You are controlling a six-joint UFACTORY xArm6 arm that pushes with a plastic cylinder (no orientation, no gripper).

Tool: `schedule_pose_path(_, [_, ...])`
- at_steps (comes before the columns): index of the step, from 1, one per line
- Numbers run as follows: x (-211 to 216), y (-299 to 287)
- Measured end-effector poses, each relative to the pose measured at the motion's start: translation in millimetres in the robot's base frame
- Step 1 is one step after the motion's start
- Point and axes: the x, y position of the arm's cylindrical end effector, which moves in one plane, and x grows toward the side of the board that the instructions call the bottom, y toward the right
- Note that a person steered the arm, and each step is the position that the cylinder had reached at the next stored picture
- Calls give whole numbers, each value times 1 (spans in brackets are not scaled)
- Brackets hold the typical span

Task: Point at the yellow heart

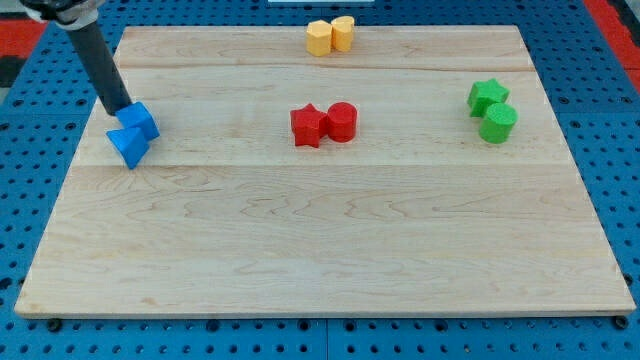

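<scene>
Two yellow blocks touch each other at the view's top centre. The right one [344, 32] has rounded lobes and looks like the yellow heart. The left one [319, 38] is angular, like a pentagon. My tip [117, 108] is far away at the view's left, touching the upper left side of the blue cube [141, 120]. A blue triangle [128, 148] sits right below that cube. The rod slants up to the view's top left corner.
A red star [308, 126] and a red cylinder [342, 121] stand together in the middle of the wooden board [320, 250]. A green star [487, 96] and a green cylinder [498, 123] stand at the right.
</scene>
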Motion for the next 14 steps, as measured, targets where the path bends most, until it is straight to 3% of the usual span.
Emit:
schedule_pose_path(1, [-27,16])
schedule_pose_path(4, [-32,271])
schedule_pose_path(5, [-49,285])
schedule_pose_path(7, [-71,394])
schedule_pose_path(9, [-155,403])
schedule_pose_path(11, [-156,351])
schedule_pose_path(14, [-155,327])
